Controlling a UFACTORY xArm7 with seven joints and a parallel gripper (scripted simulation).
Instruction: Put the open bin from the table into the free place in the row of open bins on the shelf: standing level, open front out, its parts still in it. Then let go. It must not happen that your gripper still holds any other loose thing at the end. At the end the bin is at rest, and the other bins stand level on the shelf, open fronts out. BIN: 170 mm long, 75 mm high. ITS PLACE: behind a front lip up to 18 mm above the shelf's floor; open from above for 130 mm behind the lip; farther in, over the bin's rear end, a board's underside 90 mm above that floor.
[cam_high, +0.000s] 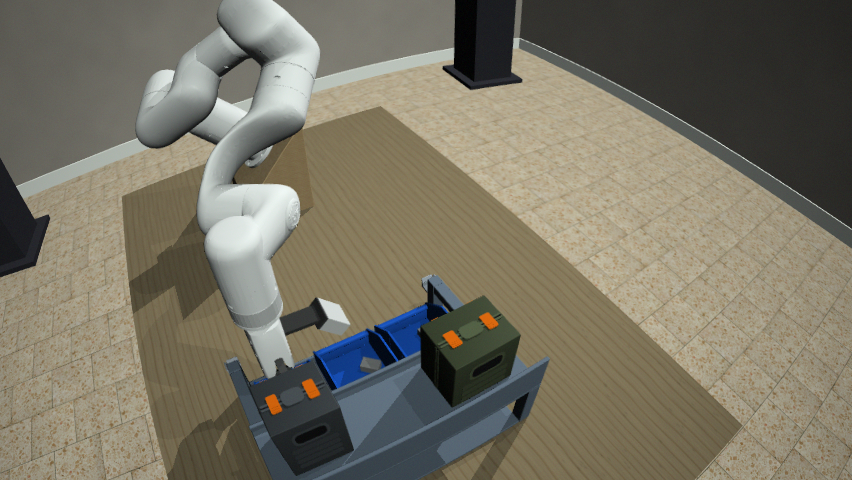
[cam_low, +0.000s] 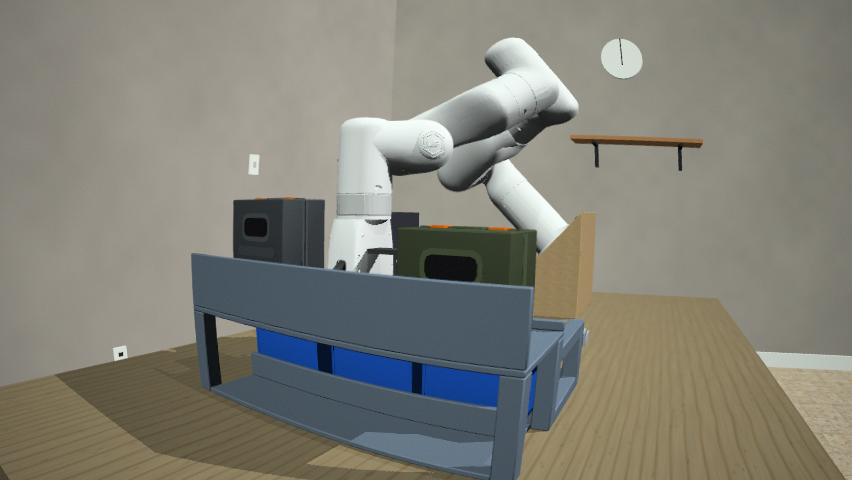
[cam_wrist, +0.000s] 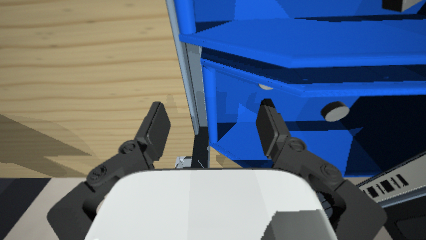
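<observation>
Three blue open bins stand in a row on the grey shelf (cam_high: 393, 411). The end bin (cam_wrist: 300, 120) fills the right of the wrist view, with small grey round parts (cam_wrist: 335, 110) inside; it also shows in the exterior view (cam_low: 286, 348). In the top view the dark grey case hides most of it. My gripper (cam_wrist: 212, 112) is open and empty. One finger is inside the bin. The other is outside over the table. The bin's side wall and the shelf's post lie between them, untouched. The gripper also shows in the top view (cam_high: 279, 364).
The middle bin (cam_high: 351, 360) holds a grey block, and the third bin (cam_high: 411, 330) stands beside it. A dark grey case (cam_high: 298, 411) and a green case (cam_high: 471, 351) stand on the shelf's upper board. A brown wedge (cam_high: 286, 172) stands by the arm's base.
</observation>
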